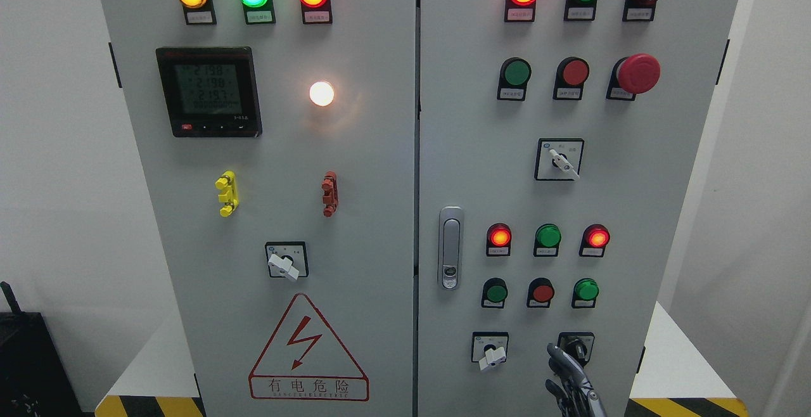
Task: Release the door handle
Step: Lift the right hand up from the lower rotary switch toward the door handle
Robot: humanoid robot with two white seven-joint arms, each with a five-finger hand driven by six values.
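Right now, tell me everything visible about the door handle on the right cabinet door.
The door handle is a tall, narrow, silver-grey metallic swing handle with rounded ends, mounted upright near the left edge of the right door. A recessed lever fills its upper part; a small round lock sits near the bottom. It lies flush against the door, apparently closed. Nothing touches it: the only hand in view is low on the panel, well to its right, by a rotary switch.

Grey cabinet [380, 214], silver door handle [450, 247], red mushroom button [638, 73], red-outlined warning triangle [308, 348], yellow-black floor stripes [149, 406]
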